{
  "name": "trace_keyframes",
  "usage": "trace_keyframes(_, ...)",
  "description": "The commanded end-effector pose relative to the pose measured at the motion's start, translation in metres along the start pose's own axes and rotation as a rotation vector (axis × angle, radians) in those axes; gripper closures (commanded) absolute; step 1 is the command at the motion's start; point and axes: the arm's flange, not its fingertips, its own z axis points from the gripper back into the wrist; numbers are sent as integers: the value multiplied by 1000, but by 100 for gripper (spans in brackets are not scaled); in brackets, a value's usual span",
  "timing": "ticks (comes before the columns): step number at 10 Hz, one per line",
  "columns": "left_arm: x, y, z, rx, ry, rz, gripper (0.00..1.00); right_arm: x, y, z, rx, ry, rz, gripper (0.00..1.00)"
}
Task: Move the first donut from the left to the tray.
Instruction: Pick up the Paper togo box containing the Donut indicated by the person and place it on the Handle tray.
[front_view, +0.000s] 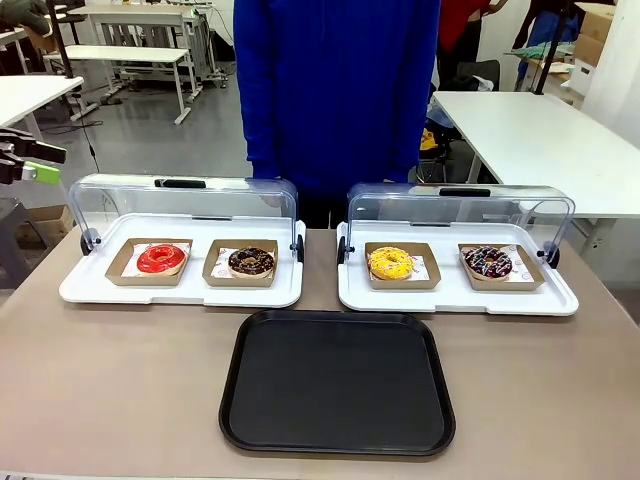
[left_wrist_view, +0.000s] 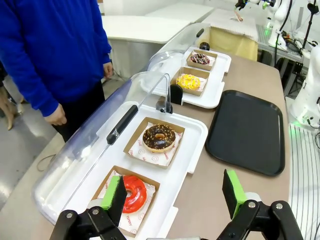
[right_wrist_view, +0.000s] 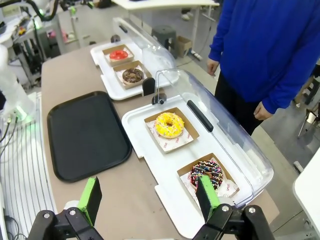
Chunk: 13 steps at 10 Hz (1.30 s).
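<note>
The first donut from the left is a ring with glossy red icing. It lies in a small brown cardboard tray at the left end of the left white display tray. The black tray lies flat and bare near the table's front middle. My left gripper hovers off the table's far left edge, open. In the left wrist view that gripper stands open short of the red donut, with the black tray to the right. My right gripper is open beyond the right display tray, far from the red donut.
A chocolate donut sits beside the red one. A yellow donut and a sprinkled dark donut lie in the right display tray. Both clear lids stand raised behind the trays. A person in a blue top stands at the far side.
</note>
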Motion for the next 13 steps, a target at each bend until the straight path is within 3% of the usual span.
trace_keyframes(1,0,0,0,-6,-7,-4,0,2,-2,-1,1,-30,22,0)
trace_keyframes(13,0,0,0,-6,-7,-4,0,2,-2,-1,1,-30,22,0)
